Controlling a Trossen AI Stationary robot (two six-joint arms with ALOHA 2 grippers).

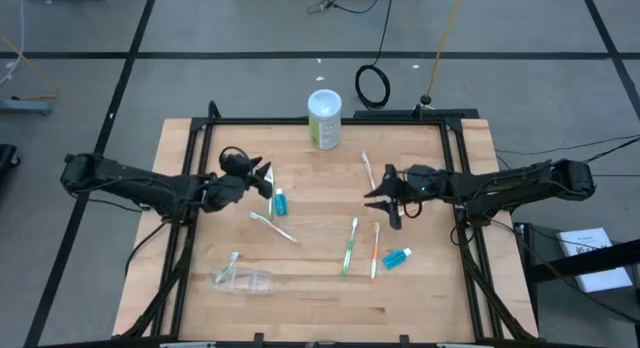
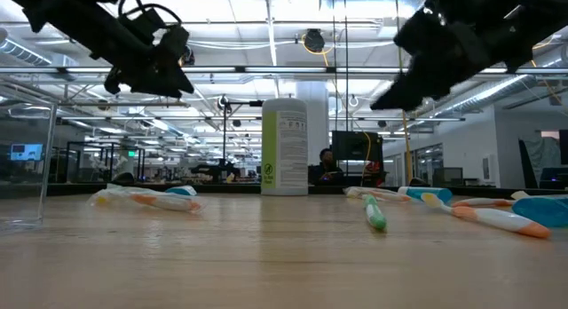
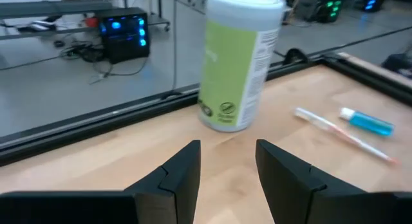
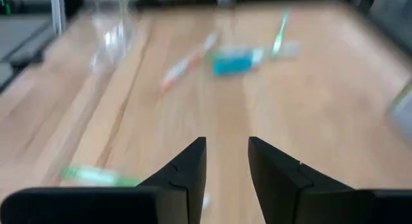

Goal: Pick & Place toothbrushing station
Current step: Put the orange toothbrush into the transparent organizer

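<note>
The right gripper (image 1: 388, 206) hung above the table (image 1: 450, 298) with its fingers (image 4: 187, 169) parted by a narrow gap and nothing between them. Just beside it, toward the canister (image 1: 324, 119), lay 1 white toothbrush (image 1: 368, 170). Just past its tips, toward the front edge, lay a green toothbrush (image 1: 351, 245) and an orange toothbrush (image 1: 376, 250) side by side, with a teal tube (image 1: 397, 258) next to the orange one.

The left gripper (image 1: 264, 178) hovered clear of the table, its fingers (image 3: 183, 172) partly open and empty. A second teal tube (image 1: 280, 201) lay just beside its tips, and another toothbrush (image 1: 273, 226) lay just beyond that tube. The clear cup (image 1: 247, 281) lay on its side well apart from this gripper, near the front edge, with 1 more toothbrush (image 1: 229, 267) touching it. In the left wrist view, the canister (image 3: 238, 60) stood upright ahead of the fingers.
</note>
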